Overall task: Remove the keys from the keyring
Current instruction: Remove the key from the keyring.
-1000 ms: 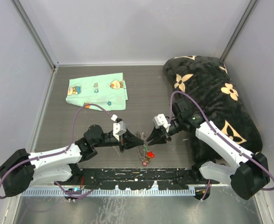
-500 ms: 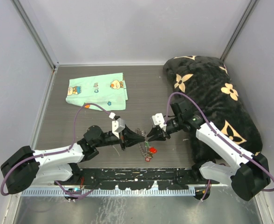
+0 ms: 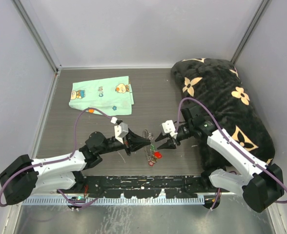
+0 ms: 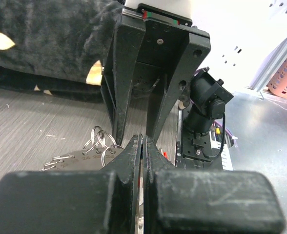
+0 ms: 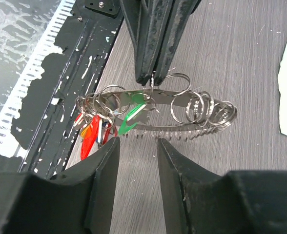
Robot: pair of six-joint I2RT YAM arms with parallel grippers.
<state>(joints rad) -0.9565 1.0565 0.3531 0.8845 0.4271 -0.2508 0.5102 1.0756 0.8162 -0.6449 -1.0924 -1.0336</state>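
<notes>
Pinching the large thin silver wire keyring (image 5: 182, 127) in fully closed left fingers (image 5: 152, 73) above the grey counter (image 3: 148, 97), letting the small coloured-head metal keys (image 5: 92, 131) dangle clear; hovering half-open, empty right fingers (image 5: 137, 142) just beside them, probably for pulling one off.

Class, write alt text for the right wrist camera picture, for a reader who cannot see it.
The left gripper, shut, pinches the top of the keyring over the grey table. Keys with red, orange and green heads hang from it at the picture's left. The right gripper stands open in the foreground, nothing between its fingers.
</notes>
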